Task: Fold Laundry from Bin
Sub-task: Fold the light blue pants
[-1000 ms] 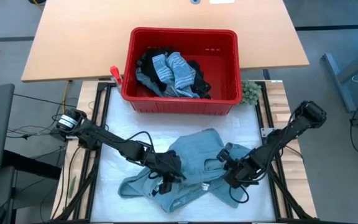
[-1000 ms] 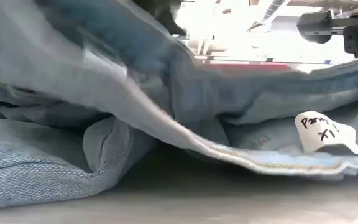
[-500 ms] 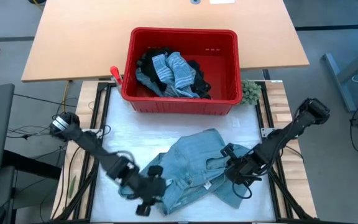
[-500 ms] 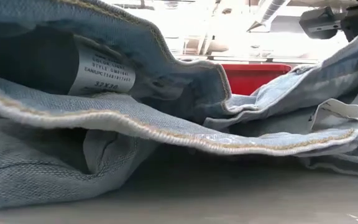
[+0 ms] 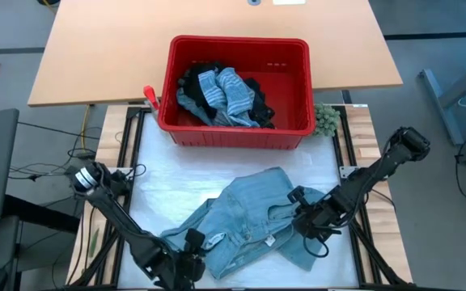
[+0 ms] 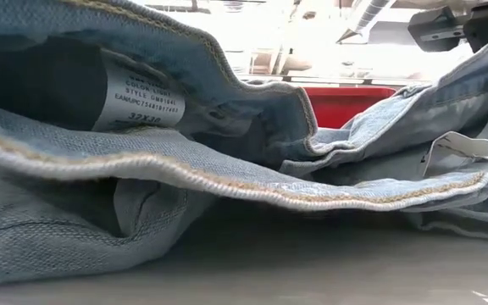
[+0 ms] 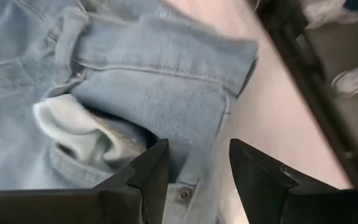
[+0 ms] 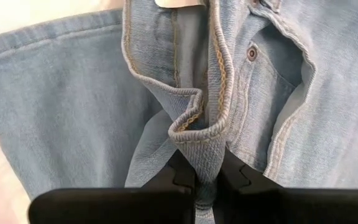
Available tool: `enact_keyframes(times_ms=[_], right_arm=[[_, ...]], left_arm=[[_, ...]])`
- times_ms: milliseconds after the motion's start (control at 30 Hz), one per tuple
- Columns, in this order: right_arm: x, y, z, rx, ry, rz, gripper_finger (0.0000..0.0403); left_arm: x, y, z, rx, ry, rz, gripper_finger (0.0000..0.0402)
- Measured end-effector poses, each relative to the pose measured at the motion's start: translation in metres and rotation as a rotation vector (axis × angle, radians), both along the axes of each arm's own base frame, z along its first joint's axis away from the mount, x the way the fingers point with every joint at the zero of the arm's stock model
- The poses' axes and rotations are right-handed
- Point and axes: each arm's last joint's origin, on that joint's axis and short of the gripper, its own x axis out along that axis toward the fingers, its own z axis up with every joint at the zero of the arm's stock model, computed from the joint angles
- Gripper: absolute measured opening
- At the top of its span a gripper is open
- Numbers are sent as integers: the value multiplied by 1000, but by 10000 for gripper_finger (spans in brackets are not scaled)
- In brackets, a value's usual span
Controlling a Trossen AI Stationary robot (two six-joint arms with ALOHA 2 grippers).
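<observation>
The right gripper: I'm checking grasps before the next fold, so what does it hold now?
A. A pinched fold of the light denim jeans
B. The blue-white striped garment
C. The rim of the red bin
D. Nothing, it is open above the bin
A: in the right wrist view the right gripper is shut on a bunched fold of the jeans, out on the table in front of the bin.

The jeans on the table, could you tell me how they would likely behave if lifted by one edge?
The jeans would probably droop and unfold, since they lie in soft rumpled folds. They look fairly heavy for cloth, given the thick seams. The right pincer, shut on a bunched fold, suggests they grip easily.
</observation>
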Motion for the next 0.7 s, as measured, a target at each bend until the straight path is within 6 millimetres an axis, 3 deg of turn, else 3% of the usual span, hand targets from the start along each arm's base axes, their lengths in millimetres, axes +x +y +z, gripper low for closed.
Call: enact_keyframes(times_ms=[300,433,567,700], right_arm=[[3,-4,0,6,1,-31,45],[3,-4,0,11,1,-43,45],[1,-5,4,47,-13,-101,46],[-4,-10,14,100,-47,-164,46]], left_arm=[[9,-3,-36,145,59,-64,193],[9,-3,-43,217,76,-119,191],[7,1,-41,303,28,-41,145],[8,2,-22,350,-38,56,37]])
